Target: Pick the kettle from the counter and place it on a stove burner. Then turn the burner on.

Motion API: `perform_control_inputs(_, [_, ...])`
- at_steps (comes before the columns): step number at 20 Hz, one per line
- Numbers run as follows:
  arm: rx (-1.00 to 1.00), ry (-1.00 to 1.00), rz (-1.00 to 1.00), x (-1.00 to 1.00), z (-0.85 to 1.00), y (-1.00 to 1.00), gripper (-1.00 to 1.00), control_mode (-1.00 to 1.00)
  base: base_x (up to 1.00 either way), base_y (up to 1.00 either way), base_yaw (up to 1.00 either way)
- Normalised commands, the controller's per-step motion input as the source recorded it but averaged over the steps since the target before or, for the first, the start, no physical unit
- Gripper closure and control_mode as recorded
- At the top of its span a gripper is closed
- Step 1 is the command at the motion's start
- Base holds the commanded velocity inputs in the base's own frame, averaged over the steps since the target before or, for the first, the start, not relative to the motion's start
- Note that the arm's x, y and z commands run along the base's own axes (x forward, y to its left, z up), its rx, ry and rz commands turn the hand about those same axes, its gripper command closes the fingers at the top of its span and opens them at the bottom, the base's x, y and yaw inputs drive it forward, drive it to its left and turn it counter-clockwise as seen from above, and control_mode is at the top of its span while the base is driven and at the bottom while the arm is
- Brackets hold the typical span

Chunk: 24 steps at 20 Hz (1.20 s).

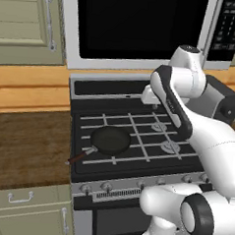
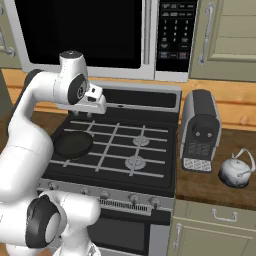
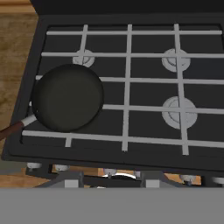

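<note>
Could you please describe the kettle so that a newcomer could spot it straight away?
Start at the black stove and move right along the wooden counter, past the tall grey coffee machine. The kettle sits beyond it, small, round and shiny silver with a thin arched handle.

the kettle sits on the surface right of the stove, just beside the coffee machine. a frying pan rests on the front-left grate; the stove burner lies front right of it. the microwave hangs above.

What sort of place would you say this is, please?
A home kitchen, rendered: a gas stove with a pan on it, a microwave above, and a kettle on the wood counter.
</note>
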Motion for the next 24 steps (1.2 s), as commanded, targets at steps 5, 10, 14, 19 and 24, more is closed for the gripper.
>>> perform_control_inputs(5, [0.0,0.0,0.1,-0.33,0.0,0.1,-1.0,-1.0,0.0,0.0,0.0])
perform_control_inputs(10, [0.01,0.0,0.21,-0.23,0.0,0.15,-1.0,-1.0,0.0,0.0,0.0])
perform_control_inputs(14, [0.0,-0.07,0.13,-0.42,0.13,0.0,-1.0,-1.0,0.0,0.0,0.0])
perform_control_inputs(19, [0.0,-0.03,0.02,-0.58,0.03,-0.45,-1.0,-1.0,0.0,0.0,0.0])
perform_control_inputs(24, [-0.01,0.01,-0.02,-0.25,0.0,-0.92,-1.0,-1.0,0.0,0.0,0.0])
